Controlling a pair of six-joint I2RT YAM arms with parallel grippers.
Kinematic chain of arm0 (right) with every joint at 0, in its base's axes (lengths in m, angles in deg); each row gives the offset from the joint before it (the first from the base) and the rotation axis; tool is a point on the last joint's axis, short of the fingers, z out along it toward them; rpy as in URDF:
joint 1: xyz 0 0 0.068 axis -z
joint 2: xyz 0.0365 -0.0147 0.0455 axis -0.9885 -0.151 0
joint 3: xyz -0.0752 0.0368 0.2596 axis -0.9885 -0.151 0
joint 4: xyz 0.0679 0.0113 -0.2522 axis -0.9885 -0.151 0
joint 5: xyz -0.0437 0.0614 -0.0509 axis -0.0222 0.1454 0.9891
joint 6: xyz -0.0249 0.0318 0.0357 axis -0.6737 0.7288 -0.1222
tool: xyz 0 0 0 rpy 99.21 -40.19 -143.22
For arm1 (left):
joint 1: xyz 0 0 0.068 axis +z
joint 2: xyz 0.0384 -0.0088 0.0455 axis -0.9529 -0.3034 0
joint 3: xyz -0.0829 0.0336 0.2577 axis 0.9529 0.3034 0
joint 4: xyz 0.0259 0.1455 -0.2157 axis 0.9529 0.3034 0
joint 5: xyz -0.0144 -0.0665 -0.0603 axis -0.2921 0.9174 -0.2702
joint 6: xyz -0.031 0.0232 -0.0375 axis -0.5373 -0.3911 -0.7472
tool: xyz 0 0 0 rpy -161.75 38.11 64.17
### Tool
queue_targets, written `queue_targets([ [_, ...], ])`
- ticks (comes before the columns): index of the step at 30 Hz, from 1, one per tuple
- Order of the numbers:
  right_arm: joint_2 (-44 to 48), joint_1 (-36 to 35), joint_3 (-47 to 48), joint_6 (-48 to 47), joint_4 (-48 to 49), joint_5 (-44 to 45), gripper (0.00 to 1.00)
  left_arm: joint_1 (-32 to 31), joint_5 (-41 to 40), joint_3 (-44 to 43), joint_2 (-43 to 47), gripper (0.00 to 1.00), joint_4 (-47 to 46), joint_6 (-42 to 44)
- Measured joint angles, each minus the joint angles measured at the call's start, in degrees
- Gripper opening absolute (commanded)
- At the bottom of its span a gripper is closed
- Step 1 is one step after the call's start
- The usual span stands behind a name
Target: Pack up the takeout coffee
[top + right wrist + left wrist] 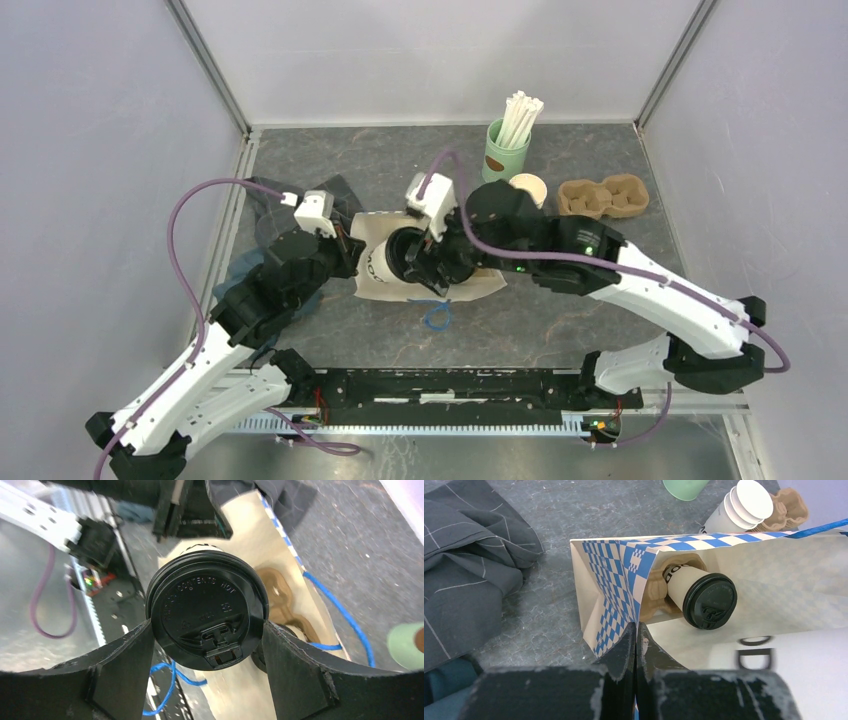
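A white paper bag [470, 287] with a blue-checked outside stands upright mid-table, mouth open upward. My left gripper [352, 258] [636, 627] is shut on the edge of the bag's mouth. Inside the bag a brown pulp carrier [656, 587] holds one white coffee cup with a black lid [710, 601]. My right gripper [405, 258] [207, 624] is shut on a second coffee cup, held sideways at the bag mouth, its black lid [206, 614] facing the wrist camera. Its white side with black print also shows in the left wrist view [784, 665].
A green cup of white straws [507, 150], a stack of lidless white cups [530, 188] [744, 505] and a second brown carrier [603, 197] stand at the back right. A dark cloth [250, 270] [464, 565] lies left. The bag's blue string handle [436, 318] trails toward me.
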Motion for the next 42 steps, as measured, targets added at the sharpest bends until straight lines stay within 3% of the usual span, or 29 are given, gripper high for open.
queue_targets([
  [8, -6.6, -8.4, 0.0, -9.1, -5.7, 15.8, 0.65, 0.0, 0.0, 0.8, 0.5, 0.02, -2.1, 0.1],
  [16, -9.6, -10.6, -4.8, -15.6, -2.8, 25.1, 0.65, 0.0, 0.3, 2.3, 1.5, 0.02, -4.3, 2.3],
  [27, -12.6, -10.5, -15.5, -20.7, 9.3, 31.0, 0.64, 0.0, 0.8, 5.1, 4.3, 0.02, -6.1, 4.0],
  [42, -13.9, -6.3, -26.8, -22.1, 23.0, 31.5, 0.63, 0.0, 1.4, 8.3, 9.0, 0.02, -6.3, 4.0],
])
